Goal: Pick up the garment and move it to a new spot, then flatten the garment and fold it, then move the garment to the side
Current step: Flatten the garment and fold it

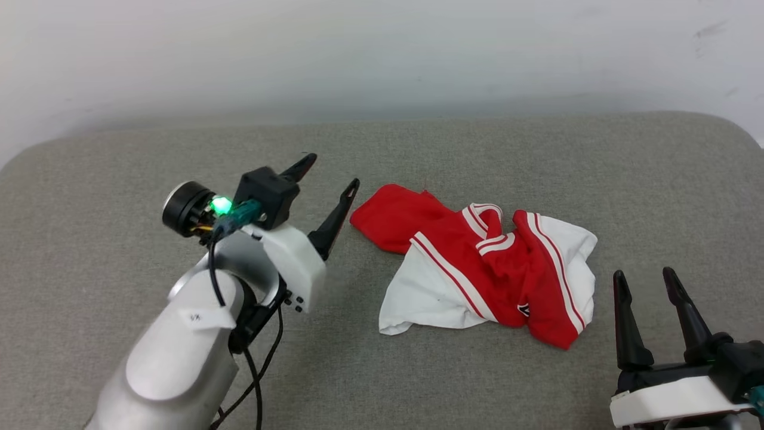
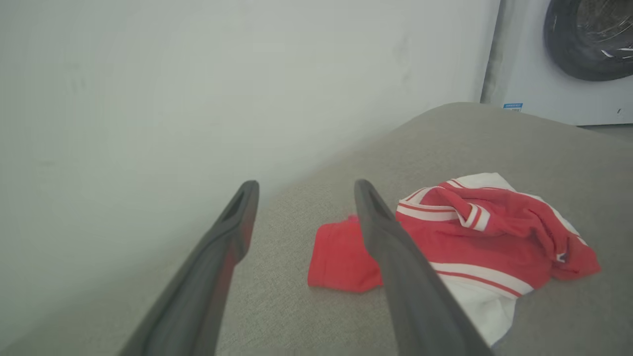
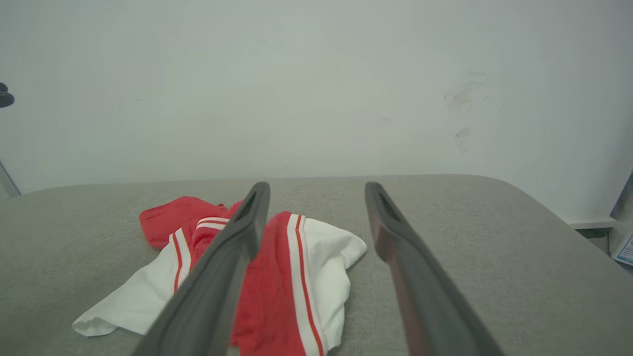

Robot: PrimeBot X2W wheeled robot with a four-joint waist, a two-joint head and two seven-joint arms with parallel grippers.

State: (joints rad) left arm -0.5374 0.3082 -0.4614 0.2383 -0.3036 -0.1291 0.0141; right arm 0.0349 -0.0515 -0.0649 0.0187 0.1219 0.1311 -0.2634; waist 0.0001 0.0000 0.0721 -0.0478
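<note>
The crumpled red jersey shirt with white sleeves and red-and-white striped trim is lying in a loose heap on the grey fabric-covered worktop, a little right of centre in the head view. One red flap is spreading out toward 10 o'clock and a white sleeve is trailing toward 7 o'clock.

The left claw is hovering at the shirt's 9 o'clock, just beside the red flap. Its two dark fingers are standing wide apart and holding nothing.

The right claw is sitting at the shirt's 4 o'clock, near the white sleeve edge. Its fingers are also spread apart and empty, pointing toward 12 o'clock.

In the left wrist view a white front-loading washing machine is standing past the worktop's far corner.
</note>
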